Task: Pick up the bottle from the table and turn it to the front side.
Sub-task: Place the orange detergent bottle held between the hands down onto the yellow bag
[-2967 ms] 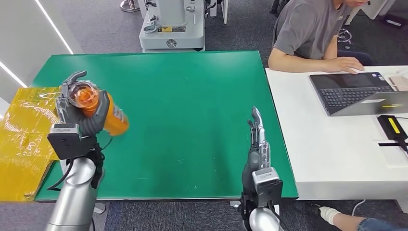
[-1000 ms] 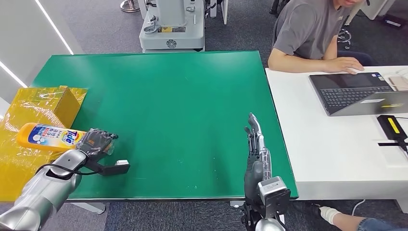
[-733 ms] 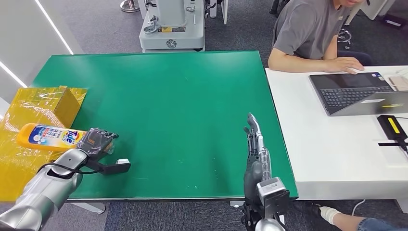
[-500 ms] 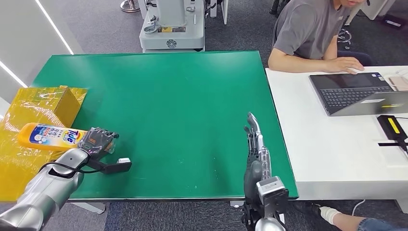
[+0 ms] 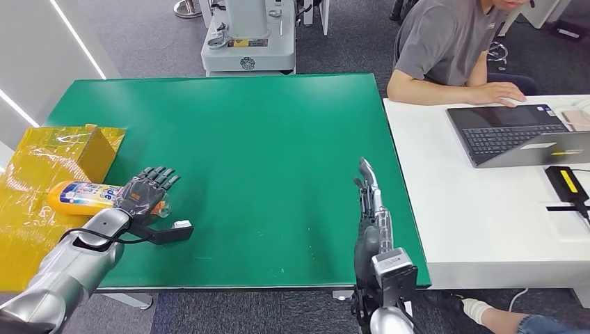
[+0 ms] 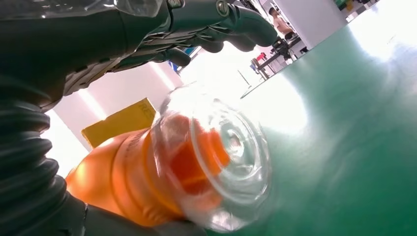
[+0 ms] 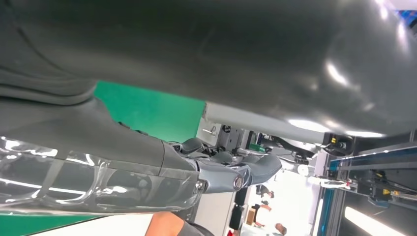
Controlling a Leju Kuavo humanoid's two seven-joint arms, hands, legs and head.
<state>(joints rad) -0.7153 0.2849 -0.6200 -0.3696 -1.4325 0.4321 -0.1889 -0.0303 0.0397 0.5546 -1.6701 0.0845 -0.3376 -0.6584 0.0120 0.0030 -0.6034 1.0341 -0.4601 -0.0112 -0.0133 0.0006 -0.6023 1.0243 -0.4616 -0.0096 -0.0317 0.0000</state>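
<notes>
At nine o'clock on the green bench (image 5: 278, 160), the bottle (image 5: 87, 197) lies sideways under the left hand (image 5: 142, 193), whose spread fingers hold nothing, so it could roll off the edge.

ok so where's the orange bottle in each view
head view: the orange bottle lies on its side at the table's left edge, under the left robot hand.
left wrist view: it sits centre, clear cap toward the camera.
right wrist view: not in it.
shared landmark: the green table.
</notes>
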